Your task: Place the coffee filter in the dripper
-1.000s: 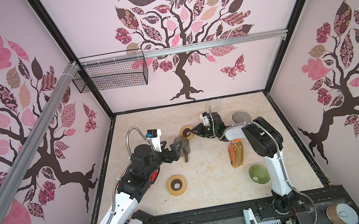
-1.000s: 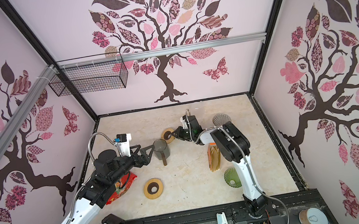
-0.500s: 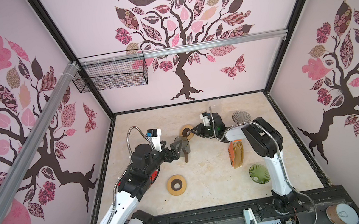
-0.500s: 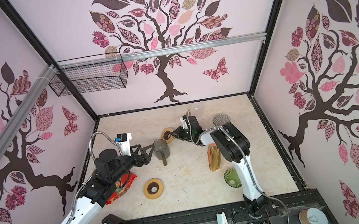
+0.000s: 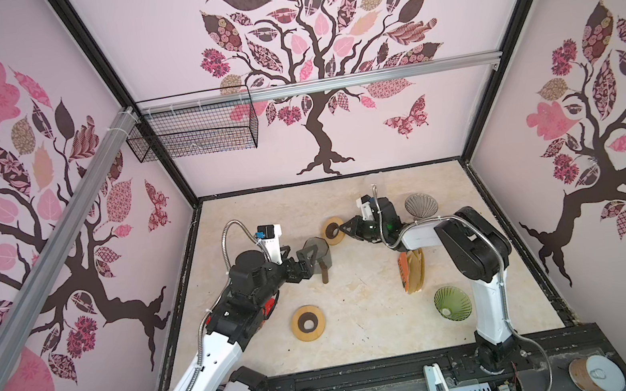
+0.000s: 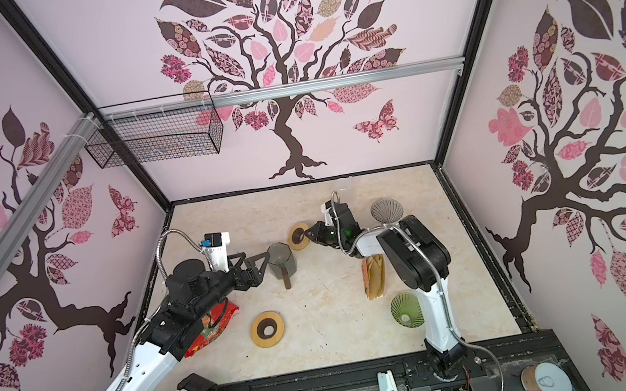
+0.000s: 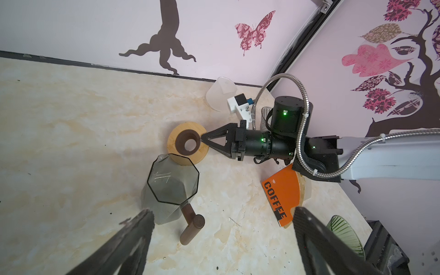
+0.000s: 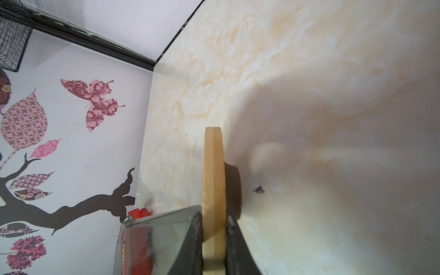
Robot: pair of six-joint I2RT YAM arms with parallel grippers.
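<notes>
Right fingers [image 8: 190,245] pinch wooden ring [image 8: 213,181] rim; ring roughly level.

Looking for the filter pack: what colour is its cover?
Orange, with black COFFEE lettering; the pack shows best in the left wrist view.

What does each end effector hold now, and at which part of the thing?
The right end effector grips the wooden ring by its outer edge. The left end effector holds nothing.
</notes>
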